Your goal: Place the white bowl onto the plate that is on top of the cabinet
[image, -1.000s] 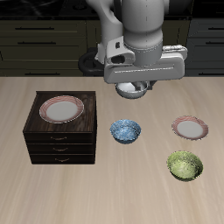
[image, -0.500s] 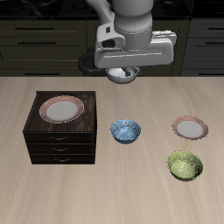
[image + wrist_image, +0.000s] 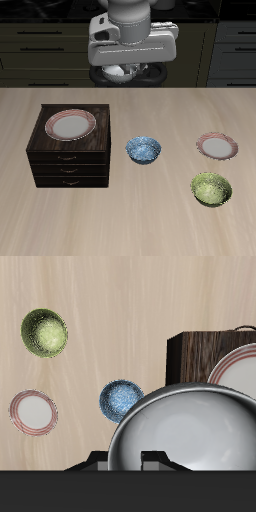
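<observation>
White bowl held high, on its way to the cabinet

The gripper (image 3: 124, 72) grasps the white bowl (image 3: 122, 71) by its rim and holds it well above the table (image 3: 128, 222), a height that looks chosen to clear the dark cabinet (image 3: 69, 148). The plate (image 3: 70, 124) with the reddish rim lies bare on the cabinet top, ready to receive it. From the wrist, the bowl (image 3: 190, 428) fills much of the view, with the blue bowl (image 3: 121, 400), green bowl (image 3: 44, 331) and pink-rimmed plate (image 3: 33, 411) below on the table.

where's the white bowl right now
The white bowl hangs in the claw above the table's back edge, behind the cabinet and the blue bowl; it fills the wrist view's foreground.
</observation>
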{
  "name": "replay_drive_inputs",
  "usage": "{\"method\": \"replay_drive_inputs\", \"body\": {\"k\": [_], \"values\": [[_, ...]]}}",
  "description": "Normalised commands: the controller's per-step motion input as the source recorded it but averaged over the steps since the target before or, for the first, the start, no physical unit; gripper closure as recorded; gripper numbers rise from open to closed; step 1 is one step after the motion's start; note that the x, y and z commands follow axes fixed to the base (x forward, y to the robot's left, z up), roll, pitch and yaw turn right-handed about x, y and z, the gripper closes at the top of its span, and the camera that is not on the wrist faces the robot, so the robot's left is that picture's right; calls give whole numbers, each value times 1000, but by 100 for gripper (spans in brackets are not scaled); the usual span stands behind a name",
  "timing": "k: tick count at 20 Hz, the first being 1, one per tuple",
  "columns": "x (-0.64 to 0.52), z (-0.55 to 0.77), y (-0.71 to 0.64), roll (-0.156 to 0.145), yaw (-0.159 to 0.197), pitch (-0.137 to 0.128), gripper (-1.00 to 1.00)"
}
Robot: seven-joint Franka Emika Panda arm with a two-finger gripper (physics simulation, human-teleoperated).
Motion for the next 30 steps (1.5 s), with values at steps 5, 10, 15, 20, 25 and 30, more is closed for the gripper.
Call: {"method": "replay_drive_inputs", "body": {"k": [5,10,15,20,25,30], "values": [[-122,142,-508,-8,-10,-29,100],[-69,141,-304,-30,-13,-29,100],[-46,207,-432,-11,45,-34,100],[93,127,-404,-10,23,-20,100],[114,88,-376,-7,11,-22,100],[62,-28,-313,-9,-33,7,100]]}}
